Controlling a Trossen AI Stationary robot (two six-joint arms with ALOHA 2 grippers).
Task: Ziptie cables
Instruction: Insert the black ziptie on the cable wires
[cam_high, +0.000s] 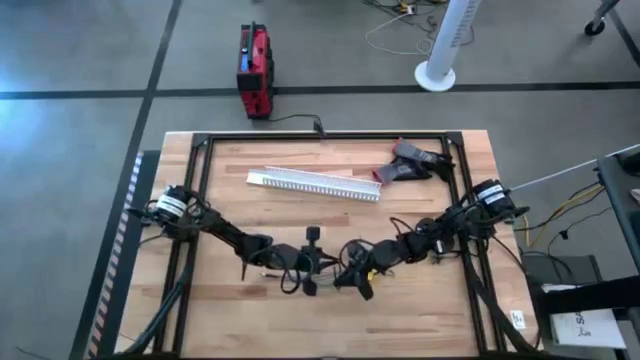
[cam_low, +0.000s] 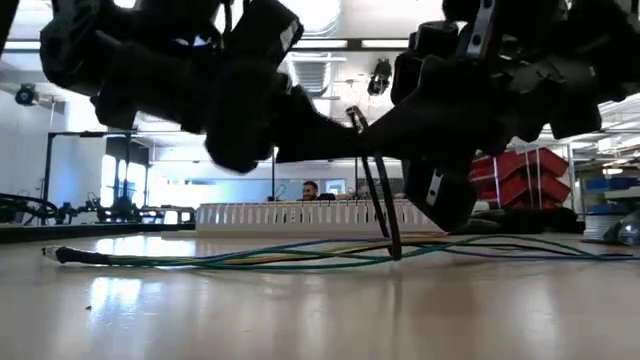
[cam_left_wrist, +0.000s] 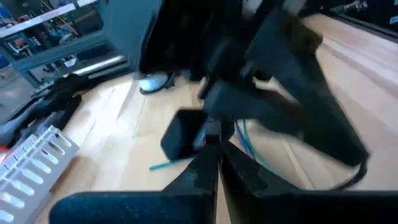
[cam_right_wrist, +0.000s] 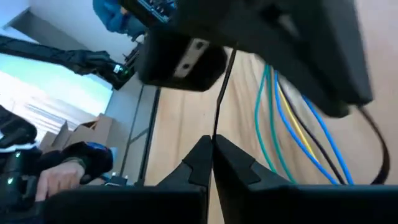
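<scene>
The cables (cam_low: 250, 258), thin green, blue, yellow and dark wires, lie slack on the wooden table; they also show in the right wrist view (cam_right_wrist: 292, 130). The ziptie (cam_low: 380, 190), a thin black strip, stands steeply over them, and its lower end (cam_low: 397, 254) reaches down among the wires. My left gripper (cam_high: 312, 268) and my right gripper (cam_high: 348, 276) meet tip to tip above the table's near middle. Both are shut at the ziptie's upper part. My left gripper comes level from the table's left, and its shut fingertips (cam_low: 338, 128) meet the ziptie's top end (cam_low: 352, 113). Its own body hides the exact hold in its wrist view. My right gripper pinches the ziptie (cam_right_wrist: 215, 127) between its two fingertips, across the strip. It comes from the table's right, slanting down. From the fingers the strip runs on to the left gripper. The ziptie hangs steeply, its lower end down at the cables.
A long white slotted channel (cam_high: 315, 183) lies farther back on the table, with a pair of dark gloves (cam_high: 410, 163) at the far right. A black frame (cam_high: 200, 150) borders the tabletop. A red case (cam_high: 255, 70) stands on the floor beyond the far edge.
</scene>
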